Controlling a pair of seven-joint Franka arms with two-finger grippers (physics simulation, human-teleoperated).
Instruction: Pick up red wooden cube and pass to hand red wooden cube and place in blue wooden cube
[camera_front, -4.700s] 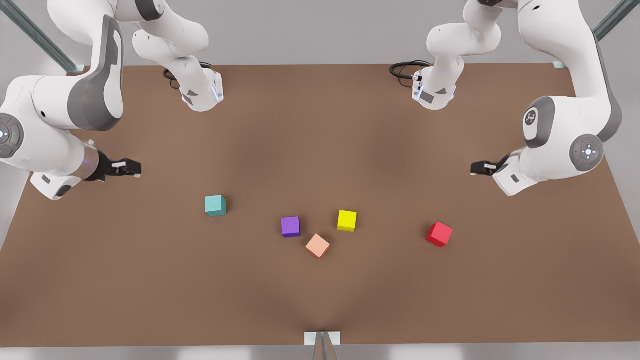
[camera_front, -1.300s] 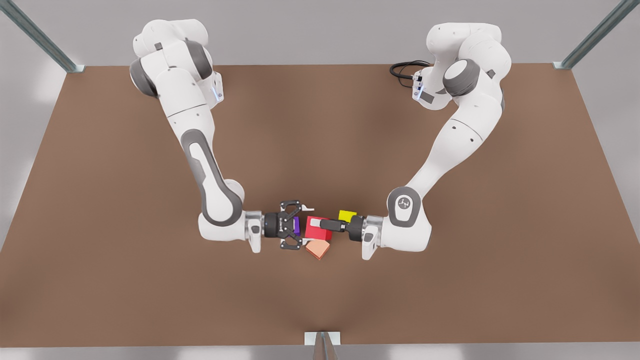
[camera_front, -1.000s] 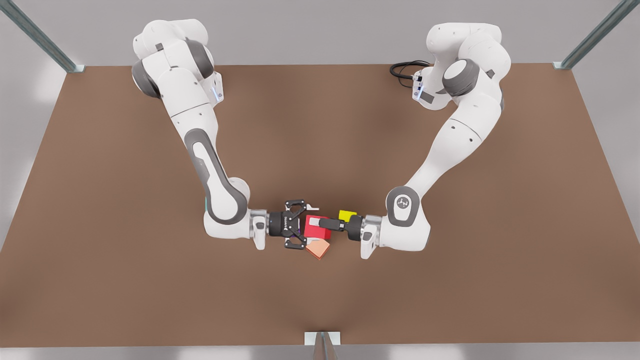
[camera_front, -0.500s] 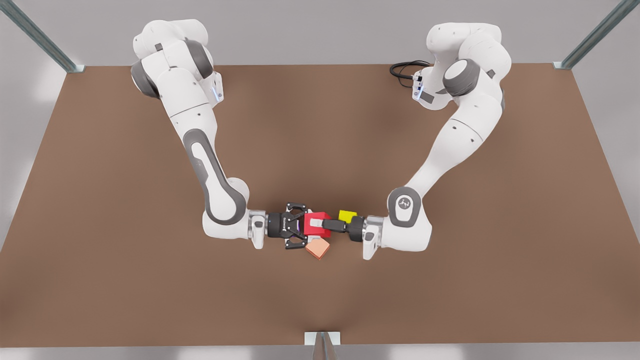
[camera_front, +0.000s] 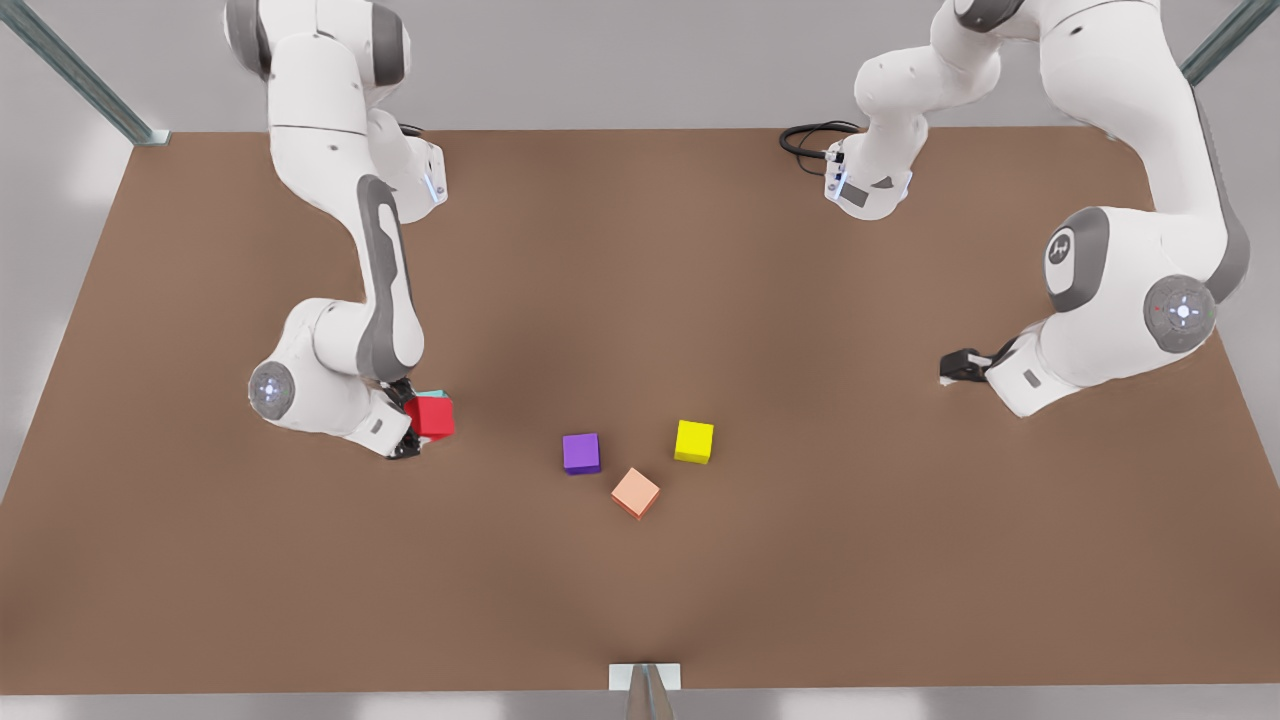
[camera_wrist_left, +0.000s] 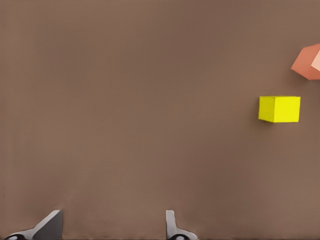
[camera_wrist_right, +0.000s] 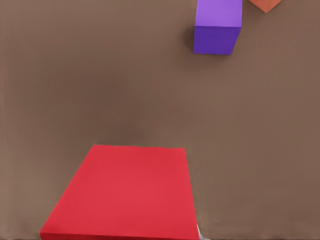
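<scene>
The red wooden cube (camera_front: 431, 416) hangs at the front view's left, right over the blue wooden cube (camera_front: 433, 394), of which just a teal sliver peeks out behind it. My right gripper (camera_front: 408, 420) is shut on the red cube, with black fingers on either side of it. In the right wrist view the red wooden cube (camera_wrist_right: 127, 192) looms close. My left gripper (camera_front: 952, 366) waits low over the table at the front view's right, open and holding nothing. Its two fingertips (camera_wrist_left: 50, 224) show wide apart in the left wrist view.
A purple cube (camera_front: 581, 452), a salmon-pink cube (camera_front: 635, 492) and a yellow cube (camera_front: 694, 441) lie near the table's middle. The left wrist view shows the yellow cube (camera_wrist_left: 279, 109) and the salmon-pink cube (camera_wrist_left: 307, 62); the purple cube (camera_wrist_right: 218, 27) appears in the right wrist view.
The grippers were together at the table's middle with the red cube between them. My right gripper now holds it over the teal cube, and my left gripper has let go and drawn back.
</scene>
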